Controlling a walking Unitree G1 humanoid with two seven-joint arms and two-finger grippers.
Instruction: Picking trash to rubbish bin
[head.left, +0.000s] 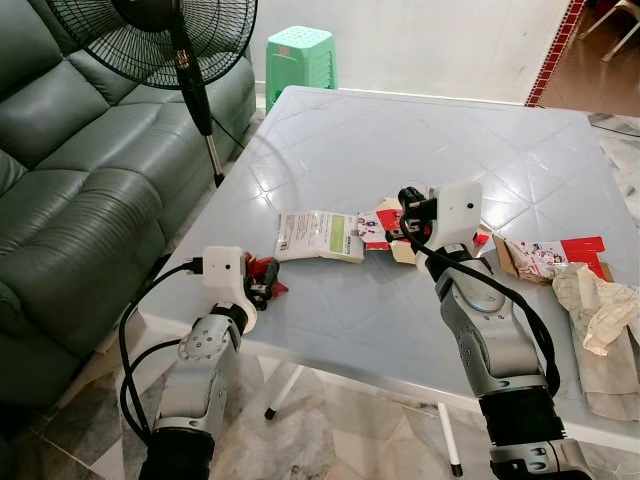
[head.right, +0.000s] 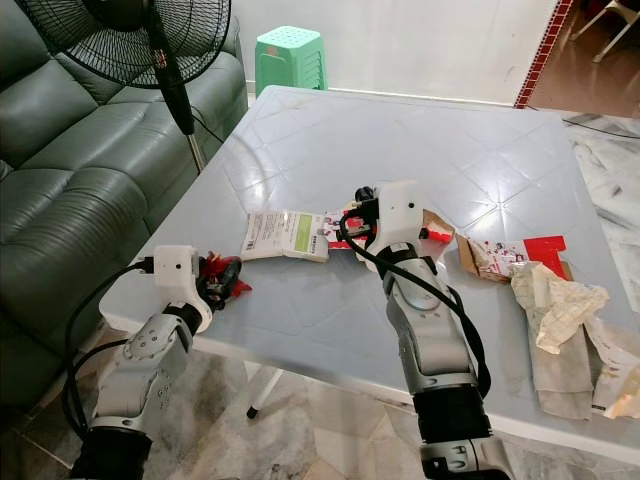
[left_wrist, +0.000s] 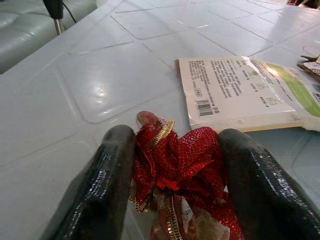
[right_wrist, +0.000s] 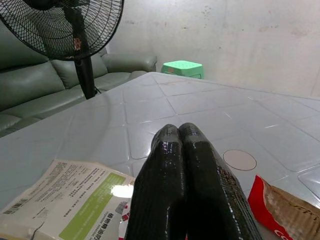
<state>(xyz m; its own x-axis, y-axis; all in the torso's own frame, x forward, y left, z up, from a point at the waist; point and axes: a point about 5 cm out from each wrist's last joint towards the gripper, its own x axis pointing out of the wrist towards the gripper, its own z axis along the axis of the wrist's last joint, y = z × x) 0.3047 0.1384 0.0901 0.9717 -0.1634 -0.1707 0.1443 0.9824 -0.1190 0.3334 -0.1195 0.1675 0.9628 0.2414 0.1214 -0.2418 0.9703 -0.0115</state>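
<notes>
We see both silver arms reaching forward, elbows low, white wrist housings up. Our left gripper (left_wrist: 175, 165) sits lower and nearer the body; its two black fingers (left_wrist: 107, 190) stand apart and press from either side on a crumpled red wrapper (left_wrist: 177, 175) that bulges up between them and past their tips. Our right gripper (right_wrist: 181, 150) is stretched further ahead, the forearm angled up and inward. Its two fingers (right_wrist: 165, 185) lie pressed flat together along their whole length, with nothing between them.
</notes>
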